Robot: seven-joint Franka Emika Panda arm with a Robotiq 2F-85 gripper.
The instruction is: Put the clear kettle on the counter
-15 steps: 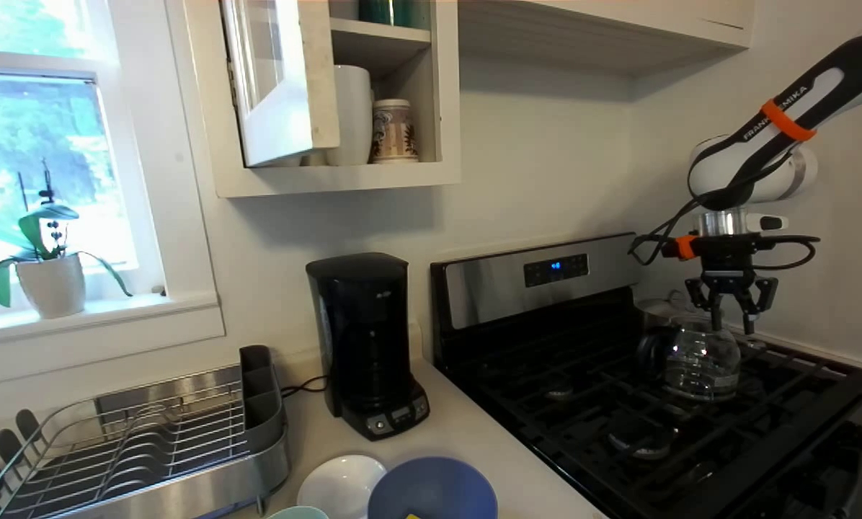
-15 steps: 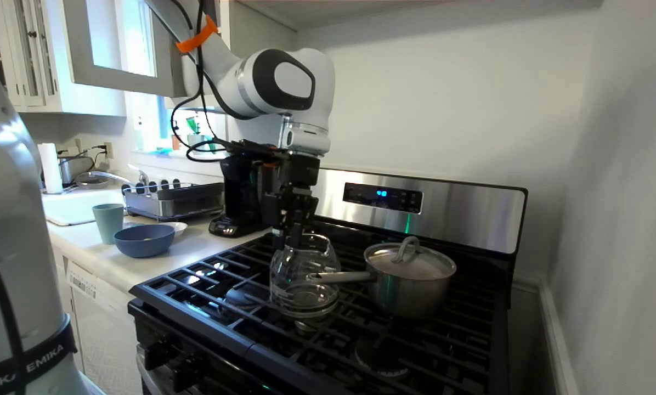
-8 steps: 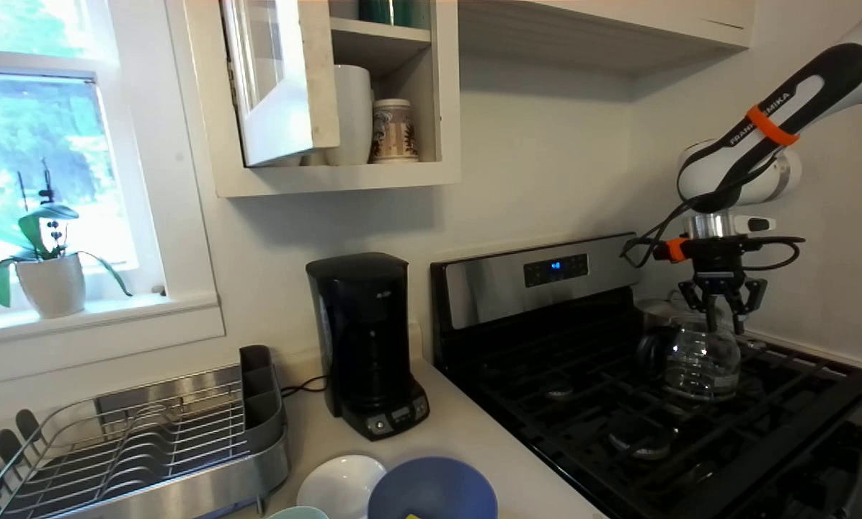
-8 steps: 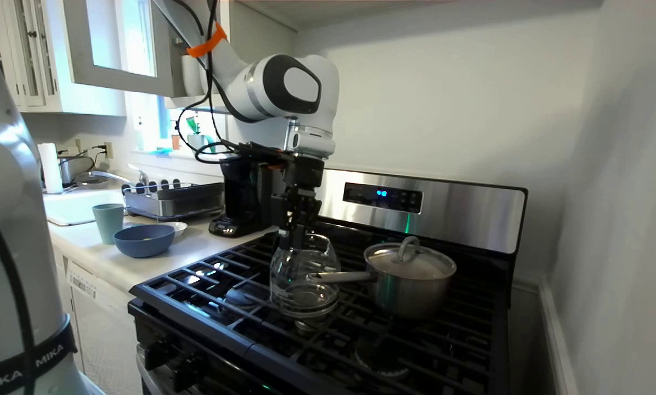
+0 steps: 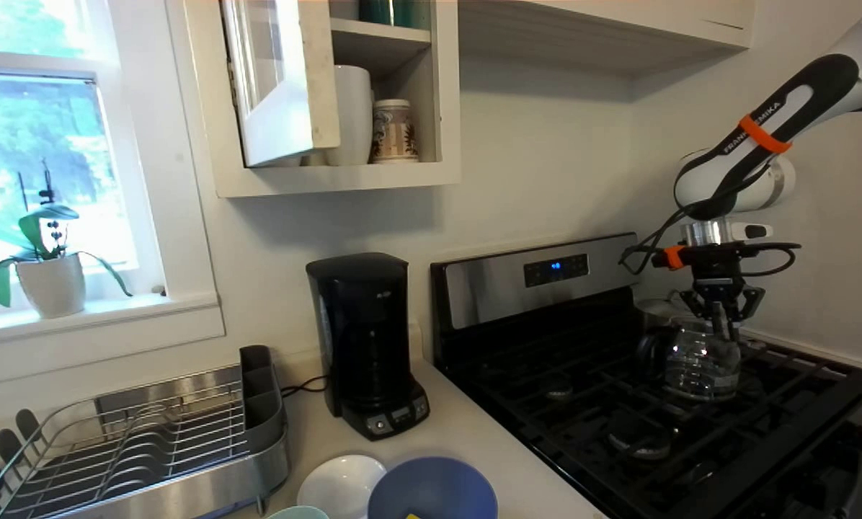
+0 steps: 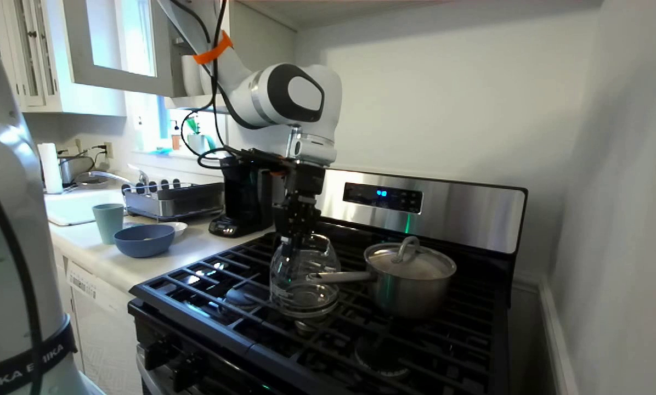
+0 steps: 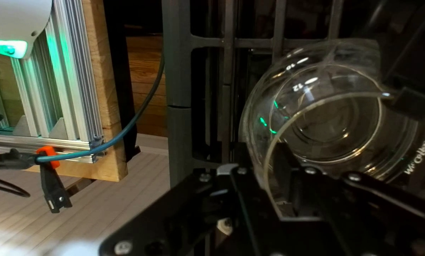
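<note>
Over on the stove [image 6: 235, 332] stands the clear kettle [image 5: 702, 364], the gripper [image 7: 262, 153] narrow astride its rim [image 7: 317, 104] — pinched yet or not, I can't tell — so square up, squeeze gently, lift straight, then carry it left to the counter [image 5: 463, 432].

Black jointed fingers [image 5: 718, 318]: stand markedly closer together than half a second earlier, their tips reaching lower, on either side of the rim of the clear rounded glass kettle with black handle [image 5: 701, 364]. Contact with the glass cannot be determined. White-and-black robot arm [image 5: 795, 101]: sits lower in both exterior views than one second earlier; its orange band [image 6: 214, 49] drops accordingly. Tall white vessel [image 6: 190, 75] behind the arm, in an exterior view: more exposed than one second earlier.
</note>
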